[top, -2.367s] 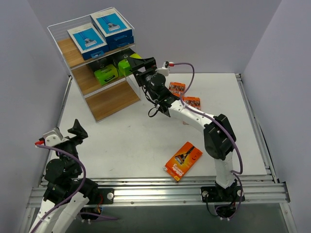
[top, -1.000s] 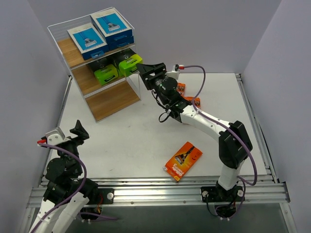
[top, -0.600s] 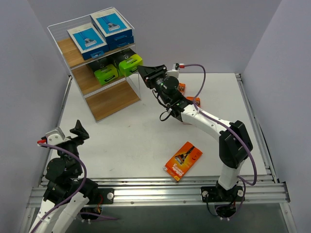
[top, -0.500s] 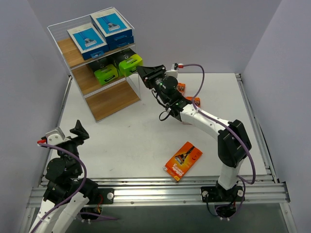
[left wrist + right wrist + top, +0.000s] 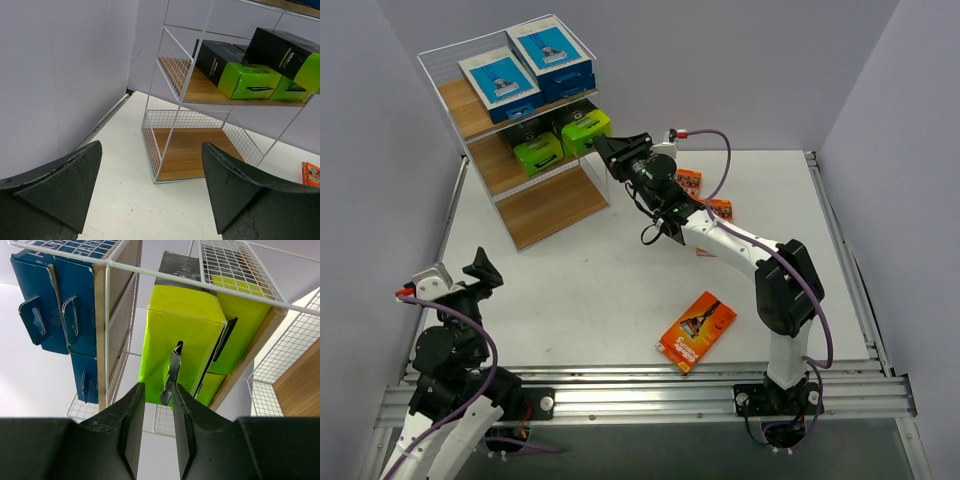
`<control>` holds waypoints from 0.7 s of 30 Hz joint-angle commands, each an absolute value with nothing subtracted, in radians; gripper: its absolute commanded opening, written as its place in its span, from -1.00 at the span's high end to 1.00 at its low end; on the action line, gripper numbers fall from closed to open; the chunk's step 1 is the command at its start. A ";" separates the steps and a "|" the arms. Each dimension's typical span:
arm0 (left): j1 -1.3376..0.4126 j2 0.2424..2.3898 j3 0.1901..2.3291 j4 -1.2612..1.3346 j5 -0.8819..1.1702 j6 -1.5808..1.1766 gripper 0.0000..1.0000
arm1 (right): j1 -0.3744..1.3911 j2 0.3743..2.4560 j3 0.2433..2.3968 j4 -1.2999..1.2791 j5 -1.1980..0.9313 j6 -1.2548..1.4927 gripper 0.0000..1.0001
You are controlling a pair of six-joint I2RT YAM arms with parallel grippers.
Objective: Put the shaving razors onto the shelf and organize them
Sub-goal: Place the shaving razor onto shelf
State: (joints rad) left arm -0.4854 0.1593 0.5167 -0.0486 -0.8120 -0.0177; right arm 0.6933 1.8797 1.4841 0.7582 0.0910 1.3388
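Right, my right gripper (image 5: 159, 390) is narrowed to a slit at the middle tier of the shelf (image 5: 548, 208), with the hang tab of the lime-green razor pack (image 5: 182, 335) showing in the gap (pinched or not, I cannot tell). I'd push gently, square to the board. White table (image 5: 580, 290), pale walls (image 5: 720, 70) close around; an orange razor pack (image 5: 697, 331) lies near my bases.

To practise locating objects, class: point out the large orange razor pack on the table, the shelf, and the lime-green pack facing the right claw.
large orange razor pack (image 5: 697, 331): top external view, its centre.
shelf (image 5: 552, 208): top external view, bare bottom board.
lime-green pack (image 5: 175, 325): right wrist view, green end.
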 commanded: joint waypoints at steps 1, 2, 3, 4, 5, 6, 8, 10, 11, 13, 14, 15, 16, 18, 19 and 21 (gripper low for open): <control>-0.491 0.146 0.538 -0.029 -0.808 -0.014 -0.79 | 0.687 1.897 1.551 0.821 0.080 1.348 0.51; -0.491 0.146 0.540 -0.029 -0.808 -0.012 -0.79 | 0.687 1.904 1.561 0.821 0.078 1.351 0.51; -0.491 0.144 0.538 -0.029 -0.808 -0.014 -0.79 | 0.687 1.910 1.568 0.822 0.077 1.354 0.51; -0.491 0.144 0.540 -0.028 -0.808 -0.014 -0.79 | 0.687 1.920 1.574 0.822 0.074 1.355 0.52; -0.491 0.144 0.540 -0.028 -0.808 -0.014 -0.79 | 0.687 1.927 1.588 0.821 0.071 1.356 0.52; -0.491 0.141 0.540 -0.028 -0.807 -0.012 -0.79 | 0.687 1.939 1.594 0.821 0.071 1.356 0.53; -0.491 0.141 0.537 -0.026 -0.808 -0.012 -0.79 | 0.687 1.948 1.604 0.822 0.067 1.359 0.54; -0.491 0.140 0.537 -0.025 -0.808 -0.012 -0.79 | 0.689 1.960 1.614 0.827 0.064 1.367 0.58; -0.491 0.140 0.537 -0.025 -0.808 -0.012 -0.79 | 0.687 1.963 1.617 0.828 0.066 1.368 0.60; -0.492 0.140 0.537 -0.023 -0.807 -0.012 -0.79 | 0.687 1.976 1.631 0.828 0.067 1.365 0.66; -0.492 0.138 0.535 -0.021 -0.807 -0.012 -0.79 | 0.689 1.980 1.637 0.828 0.066 1.365 0.69; -0.492 0.140 0.534 -0.021 -0.807 -0.012 -0.79 | 0.687 1.985 1.650 0.831 0.067 1.367 0.76; -0.492 0.143 0.534 -0.017 -0.807 -0.011 -0.79 | 0.687 1.997 1.660 0.831 0.064 1.370 0.77; -0.492 0.146 0.534 -0.017 -0.805 -0.009 -0.79 | 0.689 2.008 1.677 0.828 0.061 1.370 0.78; -0.492 0.144 0.532 -0.017 -0.805 -0.009 -0.79 | 0.689 2.017 1.687 0.830 0.061 1.373 0.78; -0.492 0.143 0.531 -0.017 -0.805 -0.009 -0.79 | 0.687 2.026 1.701 0.830 0.061 1.376 0.78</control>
